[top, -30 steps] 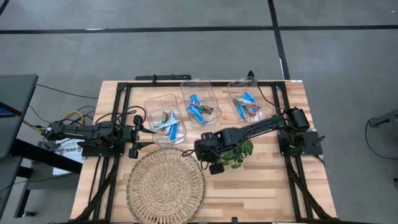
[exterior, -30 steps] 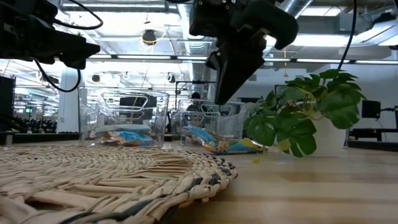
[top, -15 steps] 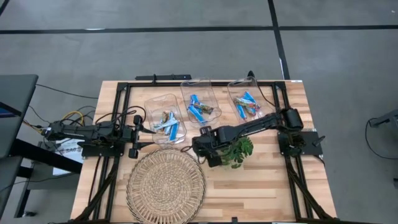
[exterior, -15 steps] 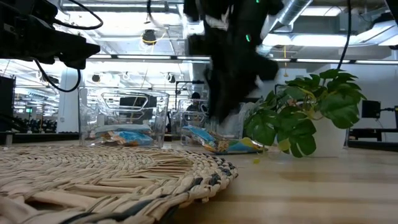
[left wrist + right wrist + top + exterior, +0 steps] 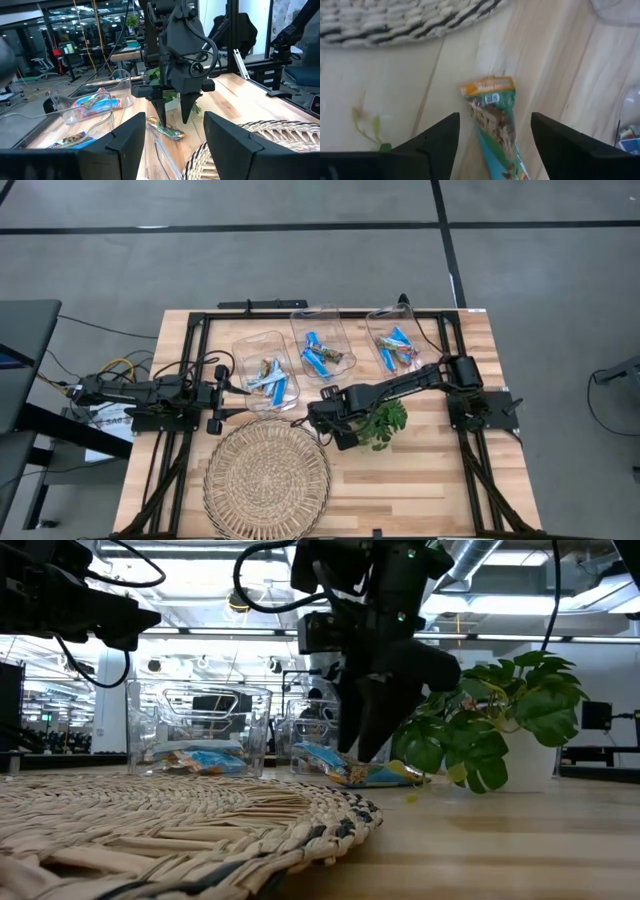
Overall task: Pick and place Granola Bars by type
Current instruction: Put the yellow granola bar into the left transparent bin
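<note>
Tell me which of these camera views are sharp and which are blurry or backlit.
High view: evenly lit, sharp; the round woven wicker mat casts little shadow. Low view: bright ceiling lights backlight the right gripper, leaving it a dark silhouette; the mat's near edge is soft. Right wrist view: the green and orange wrapped granola bar is soft, its print unreadable. Left wrist view: mostly sharp.

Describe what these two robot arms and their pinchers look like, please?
Both arms are black and jointed, with black cables looped along them. The right gripper ends in two tapering, pointed black fingers beneath a boxy body. The left gripper looks the same, with bundled coloured wires near its base.
</note>
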Available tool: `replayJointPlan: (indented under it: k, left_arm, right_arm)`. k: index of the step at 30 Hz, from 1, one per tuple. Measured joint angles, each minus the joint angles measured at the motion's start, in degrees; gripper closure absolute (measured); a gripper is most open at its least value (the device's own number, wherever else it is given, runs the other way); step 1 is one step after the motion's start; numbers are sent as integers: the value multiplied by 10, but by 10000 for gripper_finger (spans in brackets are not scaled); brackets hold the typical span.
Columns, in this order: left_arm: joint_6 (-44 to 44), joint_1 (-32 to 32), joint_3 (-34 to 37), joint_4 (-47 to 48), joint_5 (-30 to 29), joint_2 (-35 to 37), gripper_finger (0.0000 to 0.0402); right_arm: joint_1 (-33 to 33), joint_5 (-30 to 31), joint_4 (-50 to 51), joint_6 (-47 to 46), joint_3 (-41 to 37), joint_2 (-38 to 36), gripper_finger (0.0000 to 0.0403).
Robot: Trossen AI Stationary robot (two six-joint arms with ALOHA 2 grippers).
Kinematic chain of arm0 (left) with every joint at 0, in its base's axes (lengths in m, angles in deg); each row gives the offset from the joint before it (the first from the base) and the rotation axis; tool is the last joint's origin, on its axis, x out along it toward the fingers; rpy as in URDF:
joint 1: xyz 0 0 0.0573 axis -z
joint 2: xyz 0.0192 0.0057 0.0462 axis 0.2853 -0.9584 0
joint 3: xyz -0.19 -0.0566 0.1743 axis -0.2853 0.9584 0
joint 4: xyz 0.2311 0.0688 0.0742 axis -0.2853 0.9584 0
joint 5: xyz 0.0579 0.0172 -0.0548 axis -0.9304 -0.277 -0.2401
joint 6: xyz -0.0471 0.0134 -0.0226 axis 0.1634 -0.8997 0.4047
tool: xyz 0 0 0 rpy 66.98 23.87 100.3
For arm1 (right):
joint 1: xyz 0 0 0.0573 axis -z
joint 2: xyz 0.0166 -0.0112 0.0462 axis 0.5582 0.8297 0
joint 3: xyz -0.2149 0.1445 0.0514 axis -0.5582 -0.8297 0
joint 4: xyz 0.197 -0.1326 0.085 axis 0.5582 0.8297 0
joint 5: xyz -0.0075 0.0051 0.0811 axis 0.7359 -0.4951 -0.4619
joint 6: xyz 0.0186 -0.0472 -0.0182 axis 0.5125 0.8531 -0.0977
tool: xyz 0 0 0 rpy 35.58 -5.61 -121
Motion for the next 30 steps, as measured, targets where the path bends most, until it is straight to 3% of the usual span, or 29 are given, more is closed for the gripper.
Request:
replayJointPlan:
  k: [14,24,30]
  left_arm:
    - [0,0,0,0,0,0,206]
    - [-1,0,0,0,0,0,206]
    - [-2,0,0,0,0,0,206]
  right_arm:
    - [5,-5,-15,22,0,37,205]
    - [5,-4,-14,20,0,37,335]
    - [4,-9,-36,10,-1,33,360]
